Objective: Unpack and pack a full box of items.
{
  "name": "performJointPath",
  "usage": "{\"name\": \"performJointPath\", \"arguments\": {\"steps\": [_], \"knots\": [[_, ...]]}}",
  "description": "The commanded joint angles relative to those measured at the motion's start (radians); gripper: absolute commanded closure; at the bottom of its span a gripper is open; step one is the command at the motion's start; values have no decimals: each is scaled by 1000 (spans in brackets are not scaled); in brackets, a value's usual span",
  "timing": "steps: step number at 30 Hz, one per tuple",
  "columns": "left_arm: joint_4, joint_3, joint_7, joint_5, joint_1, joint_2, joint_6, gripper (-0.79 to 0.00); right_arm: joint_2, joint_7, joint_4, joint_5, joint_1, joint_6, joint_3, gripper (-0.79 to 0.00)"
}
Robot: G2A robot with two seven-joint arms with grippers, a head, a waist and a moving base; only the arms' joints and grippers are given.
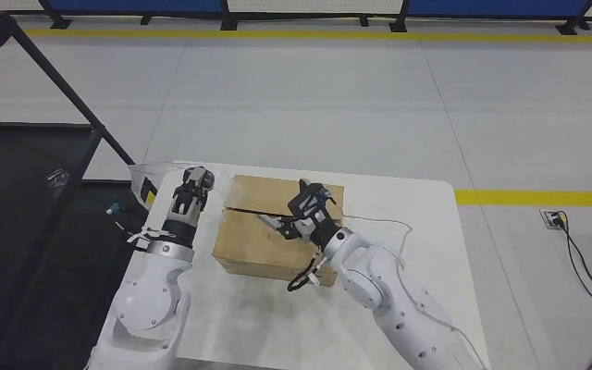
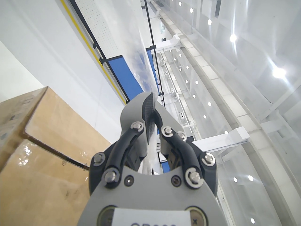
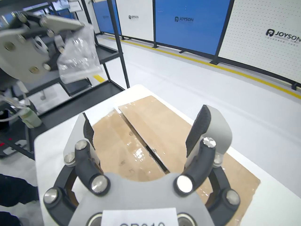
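Counted 1 cardboard box [image 1: 252,242], sitting on the white table [image 1: 421,259], nearer the table's left edge than its right. Both top flaps down. 1 seam along the top, gaping slightly toward one end, with glossy clear tape over part of the cardboard. Contents hidden; cannot tell what is inside.

Counted 2 grippers, 1 per arm.

Left gripper [image 1: 196,178]: up off the table, just beside the box's left side near its far corner. Fingers pressed together, clamped on 1 crumpled piece of clear plastic [image 3: 78,52]. Plastic trailing from the fingertips on the side away from the box, over the table's far left corner. In the left wrist view, pointed up toward the ceiling lights, dark pads [image 2: 148,110] closed on a thin film, with one box corner alongside.

Right gripper [image 3: 144,123]: over the box top, toward its right half. Fingers spread wide apart, nothing between them. In the right wrist view, 1 finger to either side of the seam. Cannot tell whether the fingertips touch the cardboard.

Surroundings, counted:
- 1 black metal rack [image 3: 116,36], standing just off the table's left side.
- 2 yellow floor lines in the top view, 1 along the far fence [image 1: 277,34], 1 to the right of the table [image 1: 523,197].
- 2 blue and 2 white fence panels in the right wrist view, alternating.
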Motion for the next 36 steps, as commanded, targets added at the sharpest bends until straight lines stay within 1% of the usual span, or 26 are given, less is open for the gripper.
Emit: {"name": "performJointPath", "arguments": {"steps": [1, 2, 3, 4, 8, 12, 15, 16, 17, 18, 21, 22, 23, 24, 29, 36], "knots": [[-1, 32, 30, 2, -11, -5, 31, 0, 0, 0, 0, 89, 0, -13, 0, -785], [2, 44, 46, 15, -17, -7, 45, 0, 0, 0, 0, 89, 0, -13, 0, -785], [6, 56, 60, 25, -23, -10, 58, 0, 2, 1, -3, 46, 0, -8, -3, -785], [10, 67, 71, 27, -29, -12, 67, 0, 4, -14, -18, -2, -9, -6, -10, -785], [26, 100, 83, 43, -41, -18, 93, 0, 8, -93, -78, -104, -66, 39, -12, -785], [31, 125, 90, 63, -44, -23, 102, 0, 7, -123, -130, -217, -107, 120, -30, -785], [32, 136, 87, 67, -47, -26, 109, 0, 2, -129, -158, -291, -130, 203, -47, -785], [32, 138, 87, 69, -49, -27, 112, 0, 0, -124, -164, -312, -133, 220, -57, -714], [33, 140, 86, 70, -50, -28, 114, 0, -3, -116, -169, -329, -134, 236, -65, -680], [33, 142, 84, 70, -51, -29, 116, 0, -7, -109, -172, -346, -134, 257, -74, -625], [34, 146, 80, 70, -55, -32, 119, 0, -18, -96, -175, -385, -131, 312, -98, -573], [34, 147, 79, 71, -56, -33, 119, 0, -22, -94, -175, -389, -129, 324, -105, -526], [35, 148, 77, 73, -56, -34, 118, 0, -26, -96, -174, -390, -127, 335, -110, -428], [36, 150, 78, 75, -56, -34, 117, 0, -29, -97, -171, -390, -125, 342, -114, -388], [41, 157, 76, 86, -54, -38, 112, 0, -46, -79, -150, -395, -104, 359, -126, -379], [38, 155, 72, 87, -48, -43, 110, 0, -69, -33, -130, -470, -92, 444, -152, -382]]}}
